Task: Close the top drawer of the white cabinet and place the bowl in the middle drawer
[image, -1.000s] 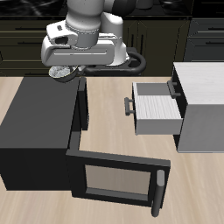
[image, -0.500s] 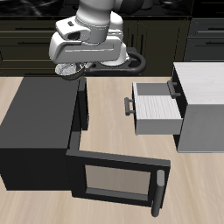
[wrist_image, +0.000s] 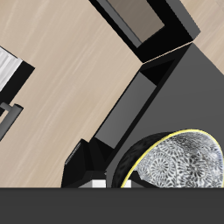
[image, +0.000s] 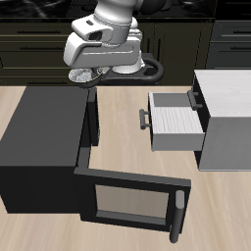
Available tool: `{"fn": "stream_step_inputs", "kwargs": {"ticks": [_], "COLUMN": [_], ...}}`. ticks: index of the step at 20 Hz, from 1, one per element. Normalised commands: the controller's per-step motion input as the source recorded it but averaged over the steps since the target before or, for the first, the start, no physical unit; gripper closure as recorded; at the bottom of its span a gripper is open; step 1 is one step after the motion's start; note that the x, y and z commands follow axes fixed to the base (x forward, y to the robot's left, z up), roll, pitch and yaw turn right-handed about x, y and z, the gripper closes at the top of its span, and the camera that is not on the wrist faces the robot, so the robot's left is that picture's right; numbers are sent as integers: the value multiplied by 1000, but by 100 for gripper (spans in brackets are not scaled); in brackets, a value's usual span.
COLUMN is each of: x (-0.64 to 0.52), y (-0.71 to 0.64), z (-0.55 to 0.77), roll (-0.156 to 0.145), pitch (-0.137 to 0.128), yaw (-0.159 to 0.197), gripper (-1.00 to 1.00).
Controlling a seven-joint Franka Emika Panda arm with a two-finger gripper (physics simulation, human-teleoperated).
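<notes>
The small silvery bowl hangs in the air over the back of the black box, with my gripper shut on its rim. Its patterned inside shows in the lower right corner of the wrist view. The white cabinet stands off to the side, well away from the gripper. One drawer, which looks like the middle drawer, is pulled out, with its dark handle facing the black box. Above it the top drawer's handle sits flush against the cabinet front, so that drawer looks shut.
A large black box stands under and in front of the gripper. Its hinged door swings open toward the table's front edge. Bare wooden table lies between the box and the pulled-out drawer.
The arm has carried the bowl sideways toward the cabinet, staying high above the black box. The drawers and the box door have not moved.
</notes>
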Motion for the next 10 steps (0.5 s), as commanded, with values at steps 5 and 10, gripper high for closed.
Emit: {"fn": "stream_step_inputs", "kwargs": {"ticks": [5,10], "x": [11,36], "y": [105,187], "z": [-19,-29], "roll": [-4,2], "pitch": [-16,-20], "yaw": [129,175], "gripper": [100,100]}}
